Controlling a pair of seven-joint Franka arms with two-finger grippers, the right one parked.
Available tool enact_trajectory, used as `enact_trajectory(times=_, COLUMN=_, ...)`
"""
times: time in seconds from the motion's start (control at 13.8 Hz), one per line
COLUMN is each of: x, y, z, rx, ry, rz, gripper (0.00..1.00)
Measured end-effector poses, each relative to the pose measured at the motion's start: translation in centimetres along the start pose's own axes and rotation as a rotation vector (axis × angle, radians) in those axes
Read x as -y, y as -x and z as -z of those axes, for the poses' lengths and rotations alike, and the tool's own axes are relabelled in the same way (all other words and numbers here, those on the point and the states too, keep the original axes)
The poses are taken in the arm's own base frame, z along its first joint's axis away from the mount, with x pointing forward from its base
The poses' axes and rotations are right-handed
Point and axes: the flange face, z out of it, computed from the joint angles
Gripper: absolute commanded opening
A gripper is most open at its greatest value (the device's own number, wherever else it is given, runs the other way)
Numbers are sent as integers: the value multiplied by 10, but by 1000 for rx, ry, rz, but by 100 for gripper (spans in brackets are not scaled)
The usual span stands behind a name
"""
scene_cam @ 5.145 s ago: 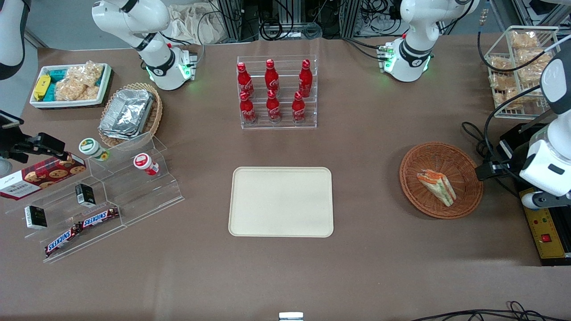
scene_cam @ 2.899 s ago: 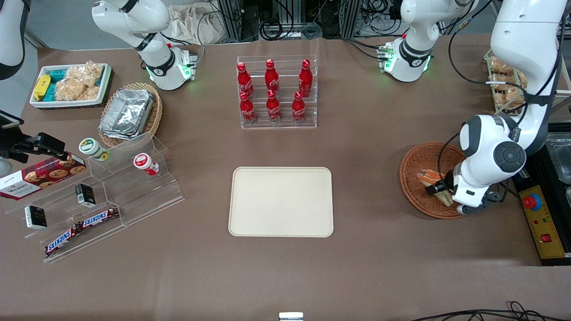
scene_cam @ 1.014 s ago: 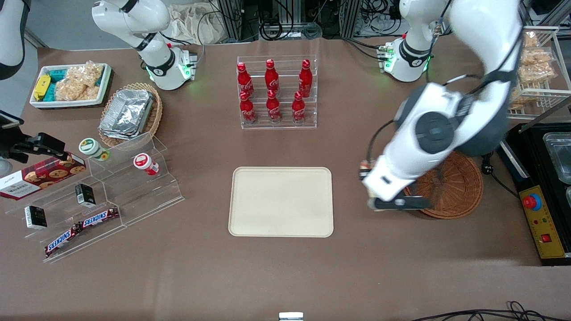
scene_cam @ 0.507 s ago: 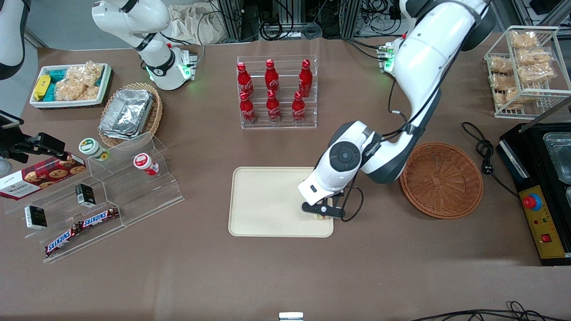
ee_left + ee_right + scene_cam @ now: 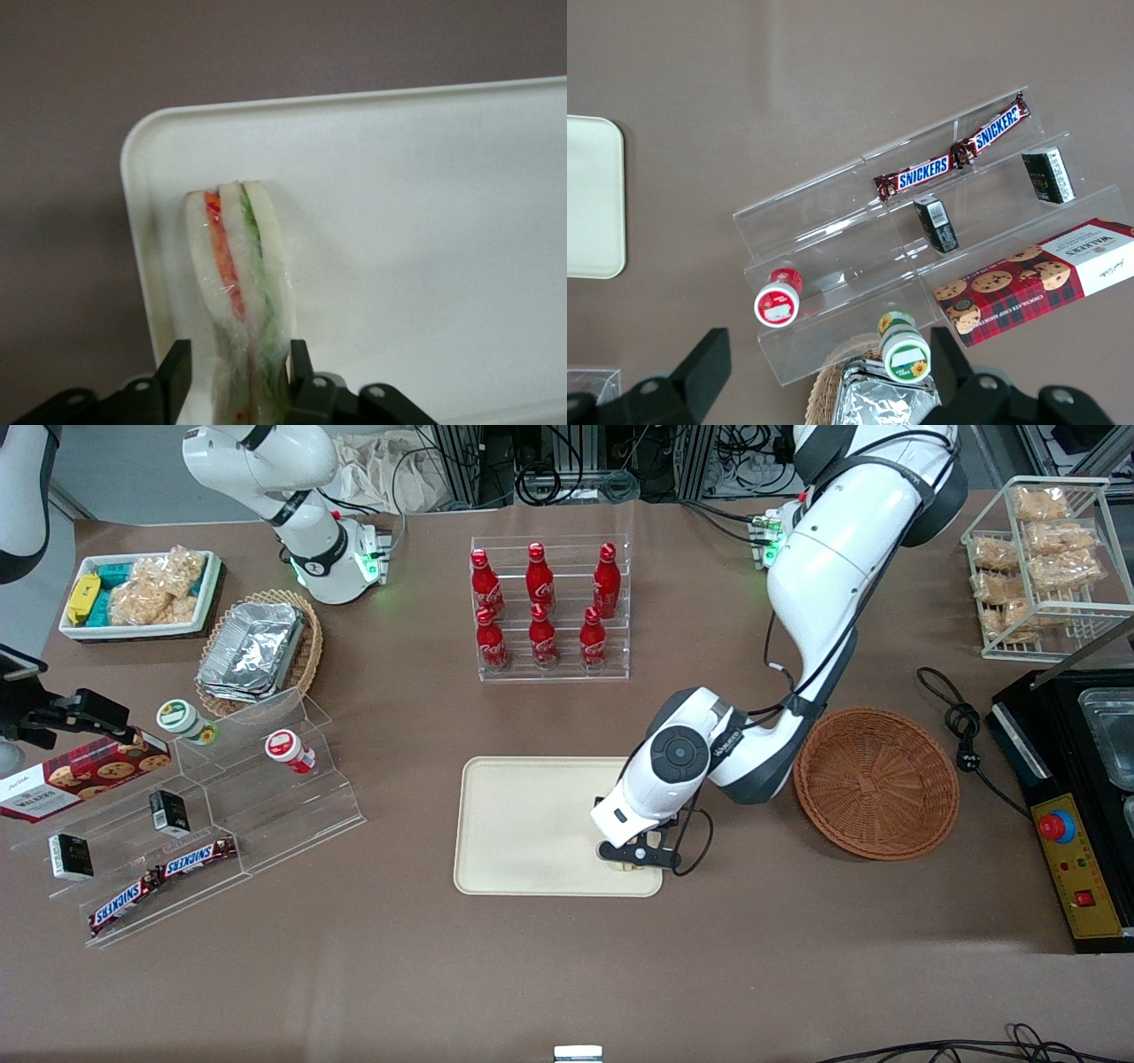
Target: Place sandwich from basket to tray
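The working left arm [image 5: 824,576] reaches from its base toward the front camera, bends at a dark-grey elbow, and turns its white wrist [image 5: 669,775] downward. Its gripper [image 5: 237,376] hangs low over the tray's [image 5: 532,824] corner nearest the basket and the front camera. The two black fingers [image 5: 174,376] point down and are clamped against both bread faces of the sandwich [image 5: 239,274], which stands on edge between them.

White arm, grey joints, black pincer [image 5: 640,856]

A brown-covered table [image 5: 567,974] fronts dark cable-strewn equipment racks [image 5: 567,460].
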Motion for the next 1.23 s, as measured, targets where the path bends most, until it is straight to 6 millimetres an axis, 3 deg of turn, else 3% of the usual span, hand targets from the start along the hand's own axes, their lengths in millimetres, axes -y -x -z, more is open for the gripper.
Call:
enact_trajectory(times=0.14, x=6, y=-4, z=48, rx=32, ry=-53, rz=16, gripper=99)
enact_trajectory(times=0.29, x=23, y=-10, z=122, rx=11, ry=-89, rz=47, gripper=99)
enact_trajectory(times=0.43, x=56, y=-15, z=195, rx=-54, ry=-102, rz=100, gripper=99)
enact_trajectory(times=0.58, x=102, y=-21, z=246, rx=-107, ry=-109, rz=171, gripper=99)
enact_trajectory(times=0.8, x=176, y=-22, z=287, rx=-96, ry=-144, rz=267, gripper=99)
enact_trajectory(times=1.09, x=239, y=-8, z=329, rx=-50, ry=-191, rz=42, gripper=100)
enact_trajectory(times=1.23, x=271, y=-2, z=350, rx=-61, ry=-203, rz=12, gripper=100)
